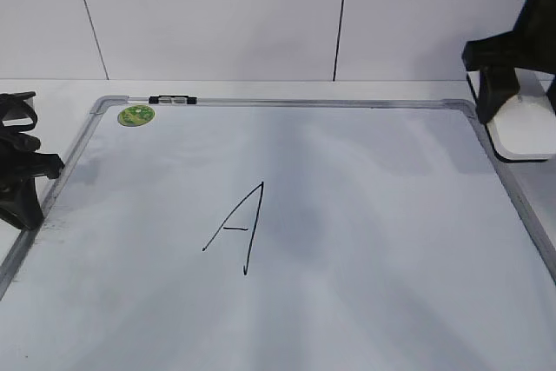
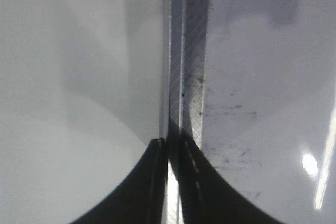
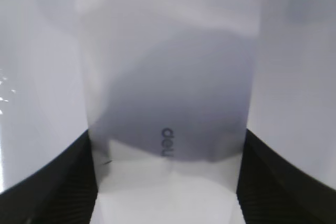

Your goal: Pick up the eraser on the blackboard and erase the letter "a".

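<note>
The white eraser (image 1: 526, 132) lies at the far right corner of the blackboard (image 1: 373, 215), across its grey frame. My right gripper (image 1: 493, 103) stands over it. In the right wrist view the eraser (image 3: 168, 77), with grey lettering on top, fills the space between the jaws (image 3: 167, 135), and both fingers touch its sides. My left gripper (image 1: 29, 210) is shut and empty at the board's left frame; the left wrist view shows its tips (image 2: 169, 142) over the frame strip (image 2: 191, 77). No small letter "a" shows on the board.
A large capital "A" (image 1: 236, 228) is drawn mid-board, with a faint grey smudge to its right. A green sticker (image 1: 136, 115) sits at the far left corner and a small black clip (image 1: 172, 100) on the top frame. A white wall stands behind.
</note>
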Robot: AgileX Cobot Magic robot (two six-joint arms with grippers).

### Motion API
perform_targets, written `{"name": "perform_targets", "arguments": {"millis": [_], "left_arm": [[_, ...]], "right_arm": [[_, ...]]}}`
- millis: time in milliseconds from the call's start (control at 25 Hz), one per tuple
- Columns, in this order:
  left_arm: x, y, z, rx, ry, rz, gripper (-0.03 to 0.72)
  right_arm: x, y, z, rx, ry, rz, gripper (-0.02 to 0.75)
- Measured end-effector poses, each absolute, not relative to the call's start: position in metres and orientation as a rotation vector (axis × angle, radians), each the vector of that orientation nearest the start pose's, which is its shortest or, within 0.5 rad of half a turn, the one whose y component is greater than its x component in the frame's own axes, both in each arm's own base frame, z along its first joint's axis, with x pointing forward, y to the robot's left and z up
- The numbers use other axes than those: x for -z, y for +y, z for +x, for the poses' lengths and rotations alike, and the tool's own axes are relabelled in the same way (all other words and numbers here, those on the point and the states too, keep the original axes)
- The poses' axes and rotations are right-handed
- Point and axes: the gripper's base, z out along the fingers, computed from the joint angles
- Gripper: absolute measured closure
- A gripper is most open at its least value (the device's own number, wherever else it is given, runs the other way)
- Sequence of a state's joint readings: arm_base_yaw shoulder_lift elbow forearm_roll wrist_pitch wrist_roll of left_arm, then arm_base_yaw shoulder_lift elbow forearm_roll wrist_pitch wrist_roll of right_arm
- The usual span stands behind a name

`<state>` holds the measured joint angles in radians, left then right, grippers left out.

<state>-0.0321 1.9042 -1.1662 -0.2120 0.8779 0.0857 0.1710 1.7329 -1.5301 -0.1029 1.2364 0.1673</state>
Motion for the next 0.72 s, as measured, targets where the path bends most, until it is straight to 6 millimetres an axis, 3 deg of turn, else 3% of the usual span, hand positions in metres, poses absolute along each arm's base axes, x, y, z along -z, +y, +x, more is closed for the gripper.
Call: {"name": "perform_targets", "arguments": {"millis": [160, 440, 720], "left_arm": [[-0.153, -0.026, 0.346, 0.254, 3.084, -0.022, 0.620], [-0.153, -0.026, 0.346, 0.257, 3.082, -0.025, 0.617], [-0.153, -0.026, 0.346, 0.257, 3.082, -0.025, 0.617]], "right_arm": [[-0.287, 0.033, 0.352, 0.079, 2.953, 0.019, 0.179], [-0.244, 0.039, 0.368, 0.017, 3.075, -0.002, 0.179], [-0.213, 0.038, 0.377, 0.028, 3.155, 0.002, 0.179]]}}
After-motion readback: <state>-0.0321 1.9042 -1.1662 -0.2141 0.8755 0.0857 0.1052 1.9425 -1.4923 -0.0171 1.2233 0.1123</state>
